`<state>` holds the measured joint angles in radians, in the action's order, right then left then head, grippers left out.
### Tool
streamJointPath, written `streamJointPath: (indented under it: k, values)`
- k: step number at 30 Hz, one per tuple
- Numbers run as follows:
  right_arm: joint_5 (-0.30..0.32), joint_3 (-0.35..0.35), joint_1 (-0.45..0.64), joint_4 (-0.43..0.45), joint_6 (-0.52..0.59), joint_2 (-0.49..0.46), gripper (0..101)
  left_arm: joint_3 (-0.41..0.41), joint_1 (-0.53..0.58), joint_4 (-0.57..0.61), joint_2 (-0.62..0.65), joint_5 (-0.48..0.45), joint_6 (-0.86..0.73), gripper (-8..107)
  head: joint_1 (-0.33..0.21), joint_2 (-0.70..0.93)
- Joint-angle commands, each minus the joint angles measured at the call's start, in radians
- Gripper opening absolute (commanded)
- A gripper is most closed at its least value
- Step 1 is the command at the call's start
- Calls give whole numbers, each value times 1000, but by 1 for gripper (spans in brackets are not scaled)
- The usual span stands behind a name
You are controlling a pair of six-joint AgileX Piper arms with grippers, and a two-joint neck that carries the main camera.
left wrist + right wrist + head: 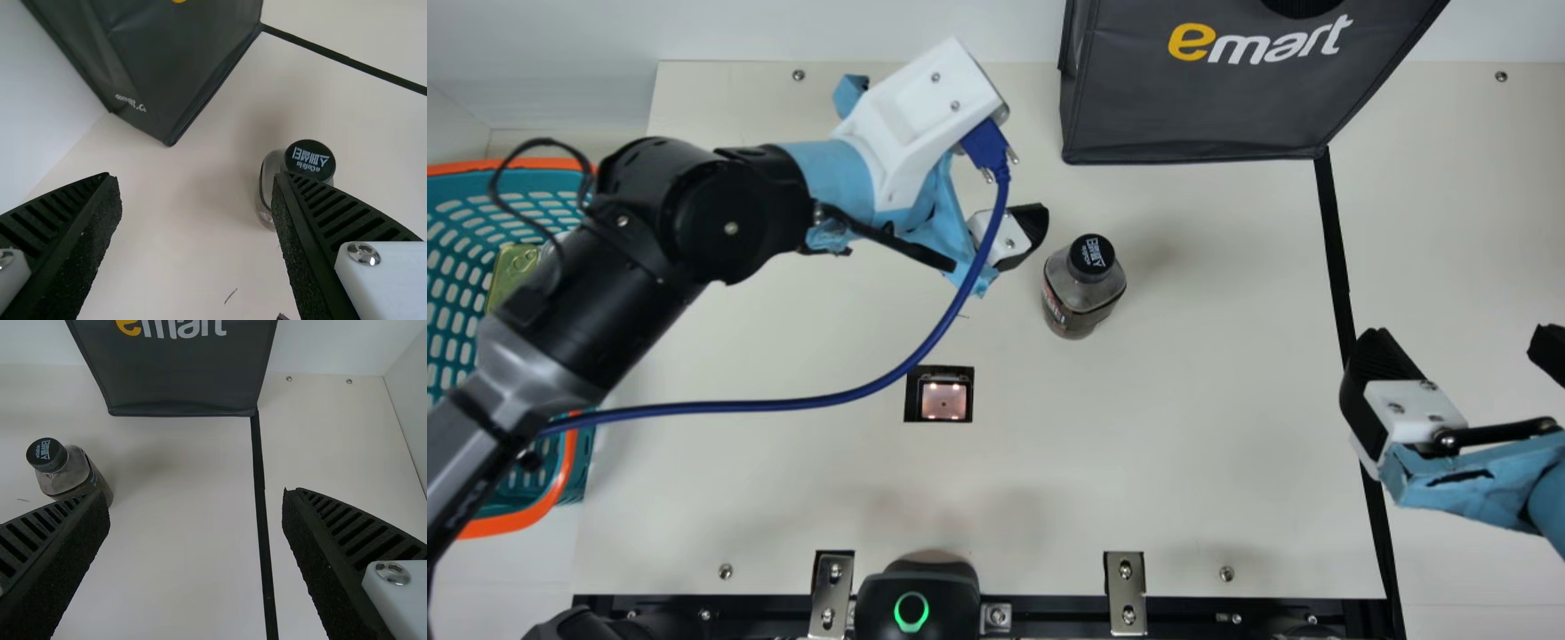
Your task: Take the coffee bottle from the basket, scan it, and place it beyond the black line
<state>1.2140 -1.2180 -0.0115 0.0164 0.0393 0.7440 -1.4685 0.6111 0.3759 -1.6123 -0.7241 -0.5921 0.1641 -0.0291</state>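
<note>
I see the coffee bottle (1083,289) standing up on its bottom on the desk (1183,462). Its long way goes straight up and down, with the black cap (1092,256) on top, pointing at the ceiling. It is not lying on its side. Some red print on its side faces toward my left arm and the near edge of the desk.

The bottle is between my left gripper (1021,236) and the black line (1338,258), well apart from the line. The bag (1200,98) is near it, a bit farther back. The little scan window (943,400) is closer to the near edge than the bottle is.

My left gripper is high above the desk. Its fingers are wide apart, with nothing between them. In the left wrist view, one finger hides part of the bottle.

My right gripper (1463,347) is up by the black line, its fingers wide and holding nothing. The basket (560,480) is at my left.
</note>
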Motion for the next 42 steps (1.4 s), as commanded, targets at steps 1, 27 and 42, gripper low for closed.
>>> streamJointPath:
  k: [1,27,42]
  values:
    - [0,0,0,0,0,0,91,19,-4,-21,21,9,39,90,-26,2]
    - [0,0,0,0,0,0,91,193,-89,-302,244,26,414,90,-26,2]
    - [0,0,0,0,0,0,91,250,-167,-434,369,-29,596,90,-26,2]
